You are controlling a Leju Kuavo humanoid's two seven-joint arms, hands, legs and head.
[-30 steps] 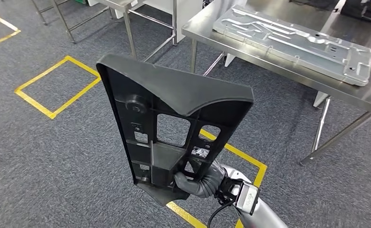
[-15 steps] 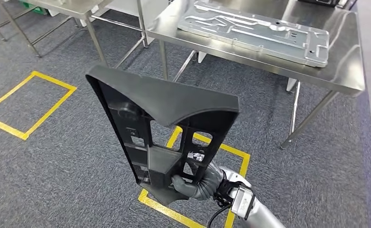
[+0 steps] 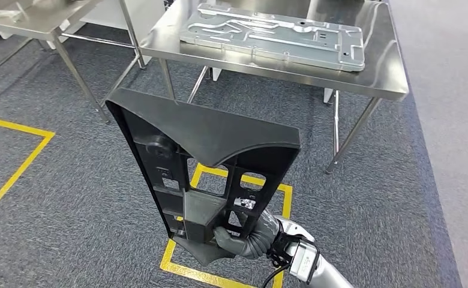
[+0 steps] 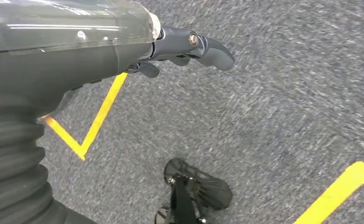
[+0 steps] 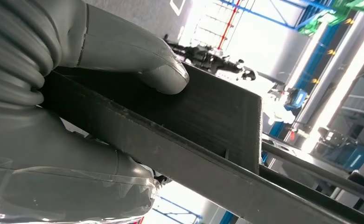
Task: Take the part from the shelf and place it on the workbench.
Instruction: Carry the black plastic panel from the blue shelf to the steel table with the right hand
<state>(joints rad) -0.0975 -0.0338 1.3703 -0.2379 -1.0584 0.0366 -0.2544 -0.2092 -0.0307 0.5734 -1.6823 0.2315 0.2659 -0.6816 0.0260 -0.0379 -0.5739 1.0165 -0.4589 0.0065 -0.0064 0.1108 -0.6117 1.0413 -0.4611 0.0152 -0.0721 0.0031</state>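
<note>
The right hand (image 3: 240, 240) clasps the lower end of the black plastic part (image 3: 204, 165), its thumb (image 5: 164, 74) pressed flat on the part's face, and holds it upright in the air short of the steel workbench (image 3: 387, 75). The left hand (image 4: 185, 46) hangs over the grey carpet (image 4: 287, 93), its fingers loosely curled and holding nothing. On the workbench top lies a flat metal plate (image 3: 276, 36).

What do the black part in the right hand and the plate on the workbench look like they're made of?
The black part, gripped by the right hand, looks like matte moulded plastic: dull surface, ribs, cutouts. The plate on the workbench looks like bare metal, probably stamped aluminium or steel: silvery sheen, pressed channels.
</note>
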